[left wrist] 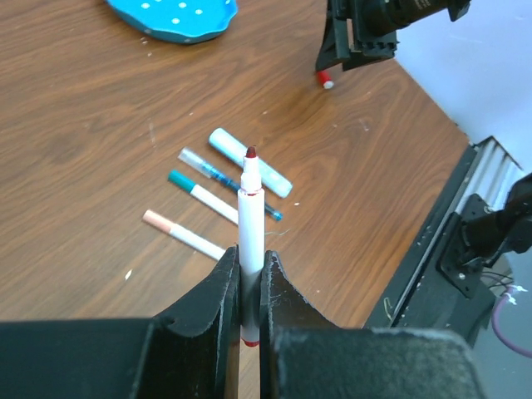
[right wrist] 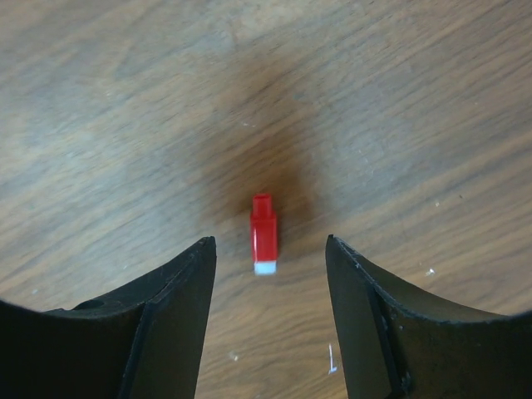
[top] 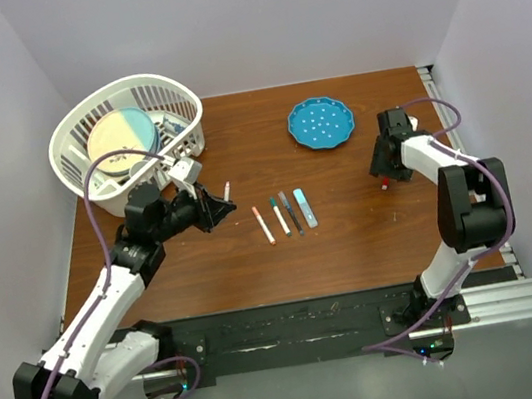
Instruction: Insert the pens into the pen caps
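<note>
Pen gripped by left hand, tip forward.

Brown wooden surface bore a basket far left, a plate far centre-right, four pens side by side at centre, and a red cap at right.

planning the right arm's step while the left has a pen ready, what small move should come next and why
Probably lower the right claw straight down and close it on the red cap. The cap lies flat on the table between that claw's open fingers, untouched, while the left claw is clamped on the red-tipped pen, whose tip is bare.
</note>
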You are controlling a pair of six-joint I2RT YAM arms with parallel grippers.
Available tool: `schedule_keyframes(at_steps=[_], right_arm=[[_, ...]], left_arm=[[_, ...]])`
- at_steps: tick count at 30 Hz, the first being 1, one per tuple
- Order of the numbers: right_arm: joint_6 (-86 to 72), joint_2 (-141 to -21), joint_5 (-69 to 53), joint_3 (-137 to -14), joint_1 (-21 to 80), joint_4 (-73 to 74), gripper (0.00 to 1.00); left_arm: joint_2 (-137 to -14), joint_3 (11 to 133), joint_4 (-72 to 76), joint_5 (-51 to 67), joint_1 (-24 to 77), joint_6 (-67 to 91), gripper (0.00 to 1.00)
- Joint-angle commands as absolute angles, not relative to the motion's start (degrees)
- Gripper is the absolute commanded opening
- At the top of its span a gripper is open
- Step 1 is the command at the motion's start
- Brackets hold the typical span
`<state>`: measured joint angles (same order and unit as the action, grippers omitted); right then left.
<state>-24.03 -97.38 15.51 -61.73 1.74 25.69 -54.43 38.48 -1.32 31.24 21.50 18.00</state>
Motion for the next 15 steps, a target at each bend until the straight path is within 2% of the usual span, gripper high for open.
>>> schedule_keyframes(at_steps=[1,15], right_arm=[[-21.54,-98.61,13.11,-63.55,1.14,23.03,0.6],[-14.94,-102.48,3.69,-64.52,1.14,19.43,0.59]], left_arm=[[-52.47,39.81,-4.04,27.25,21.27,14.59,0.0],[-52.29,40.08,-4.92,24.35,21.27,14.06,0.0]])
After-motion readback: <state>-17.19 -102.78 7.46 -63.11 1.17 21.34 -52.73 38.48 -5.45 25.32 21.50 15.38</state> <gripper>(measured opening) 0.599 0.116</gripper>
